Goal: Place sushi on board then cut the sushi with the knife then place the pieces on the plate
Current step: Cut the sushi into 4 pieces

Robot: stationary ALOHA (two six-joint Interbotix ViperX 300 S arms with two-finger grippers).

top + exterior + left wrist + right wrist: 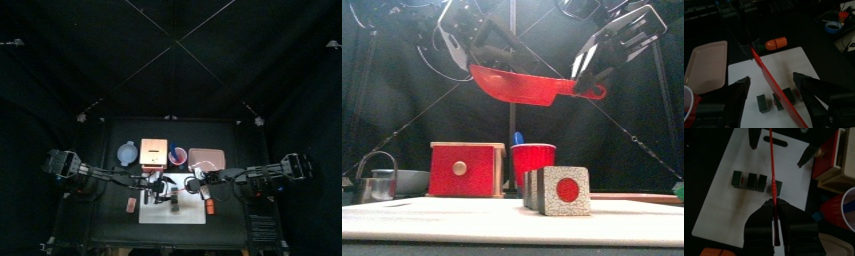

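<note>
Dark green sushi blocks (pixel 556 190) stand in a row on the white cutting board (pixel 462 215), one block (pixel 736 178) a little apart from the others. A red toy knife (pixel 520 86) hangs in the air above them. My right gripper (pixel 774 209) is shut on its handle. My left gripper (pixel 772 82) is open around the far end of the blade (pixel 774 85), with the jaws well clear on both sides. The pink plate (pixel 706 65) lies beyond the board, with nothing on it.
Behind the board stand the wooden box with the red drawer front (pixel 466 168) and the red cup (pixel 533 160) holding a blue knife (pixel 517 138). A metal pot (pixel 380 180) is at the far left. An orange toy (pixel 776 43) lies just off the board's right end.
</note>
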